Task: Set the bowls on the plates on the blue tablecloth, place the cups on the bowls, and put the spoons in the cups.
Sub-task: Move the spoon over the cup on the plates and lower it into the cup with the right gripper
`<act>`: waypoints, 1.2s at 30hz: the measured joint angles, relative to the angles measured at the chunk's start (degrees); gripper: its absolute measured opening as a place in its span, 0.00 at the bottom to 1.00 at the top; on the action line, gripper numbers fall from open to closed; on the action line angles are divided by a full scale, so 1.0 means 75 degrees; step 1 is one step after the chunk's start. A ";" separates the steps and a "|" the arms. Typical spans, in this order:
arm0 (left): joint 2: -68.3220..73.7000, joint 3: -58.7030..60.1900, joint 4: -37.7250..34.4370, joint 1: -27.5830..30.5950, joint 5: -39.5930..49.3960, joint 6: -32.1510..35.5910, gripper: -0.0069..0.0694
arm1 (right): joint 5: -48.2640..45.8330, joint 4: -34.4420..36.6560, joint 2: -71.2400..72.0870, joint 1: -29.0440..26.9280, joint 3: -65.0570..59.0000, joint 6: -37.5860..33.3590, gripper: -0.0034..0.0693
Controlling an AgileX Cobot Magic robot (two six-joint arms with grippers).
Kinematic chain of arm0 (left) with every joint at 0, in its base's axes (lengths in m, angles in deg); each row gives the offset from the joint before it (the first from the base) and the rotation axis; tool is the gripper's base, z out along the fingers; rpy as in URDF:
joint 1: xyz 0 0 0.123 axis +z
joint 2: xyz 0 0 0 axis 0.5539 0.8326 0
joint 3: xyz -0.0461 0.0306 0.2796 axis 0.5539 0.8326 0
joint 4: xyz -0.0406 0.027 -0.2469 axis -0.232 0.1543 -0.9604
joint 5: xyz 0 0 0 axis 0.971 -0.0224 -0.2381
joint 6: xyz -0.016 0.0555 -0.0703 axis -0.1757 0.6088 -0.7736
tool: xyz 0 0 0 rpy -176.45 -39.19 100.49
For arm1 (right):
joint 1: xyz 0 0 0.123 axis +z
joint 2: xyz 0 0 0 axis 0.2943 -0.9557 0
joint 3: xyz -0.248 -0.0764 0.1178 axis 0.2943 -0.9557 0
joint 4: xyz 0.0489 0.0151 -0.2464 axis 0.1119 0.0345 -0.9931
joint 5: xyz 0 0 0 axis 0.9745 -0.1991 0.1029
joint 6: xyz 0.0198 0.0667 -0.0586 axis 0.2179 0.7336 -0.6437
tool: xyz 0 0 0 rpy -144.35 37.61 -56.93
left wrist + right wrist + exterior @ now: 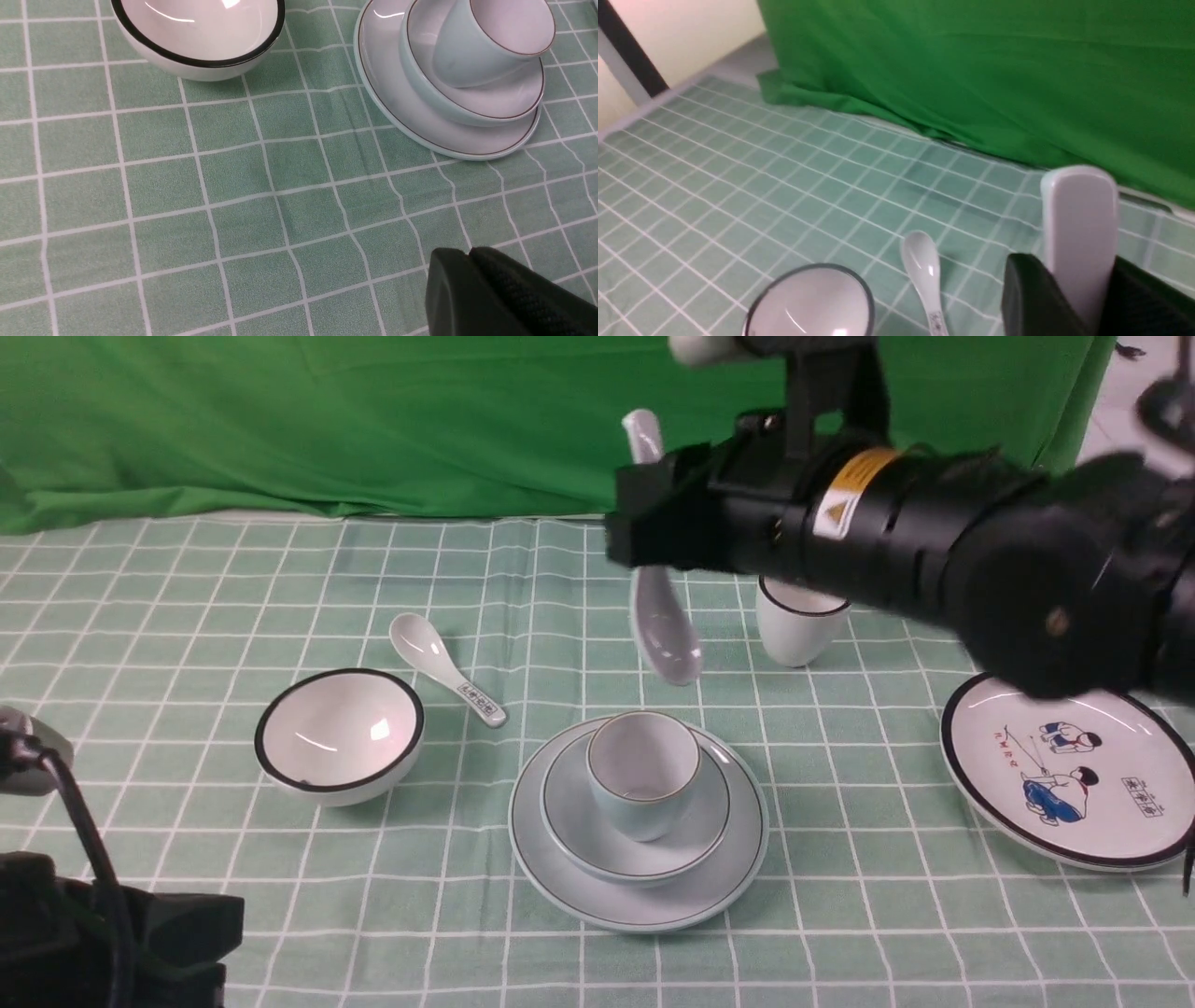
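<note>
My right fingers (1031,298) pinch the plain spoon (665,635) by its handle, scoop hanging down in the air beyond the blue cup (642,773), which sits in the blue bowl (635,845) on the blue plate (639,896). My left fingers (490,289) are pressed together, well above the tablecloth (187,597). The marked spoon (446,679) lies beside the white bowl (338,733).

On the tablecloth (187,616) the middle plate (644,907) carries the stacked bowl (569,821), and the stacked cup (642,775) stands in it. Left of them sits the lone bowl (339,733), with the loose spoon (446,670) lying just behind it to the right. The rear cup (798,630) stands behind and right of the stack, and the right plate (980,747) lies far right. The raised spoon (665,625) hangs handle-up in my right jaws, above the cloth behind the stack.
</note>
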 joint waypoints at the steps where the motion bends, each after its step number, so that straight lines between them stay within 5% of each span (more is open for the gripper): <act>1: 0.0000 0.0000 0.0020 0.0000 0.0000 0.0000 0.10 | 0.0722 0.0000 -0.0173 0.0171 -0.0342 -0.0082 0.28; 27: 0.0000 0.0000 0.0603 0.0000 0.0000 0.0000 0.10 | 0.3281 0.0108 -0.1431 0.0247 -0.1666 -0.1063 0.28; 36: 0.0000 0.0000 0.0634 0.0000 0.0000 0.0009 0.10 | 0.3211 0.0117 -0.1456 0.0247 -0.1672 -0.1063 0.51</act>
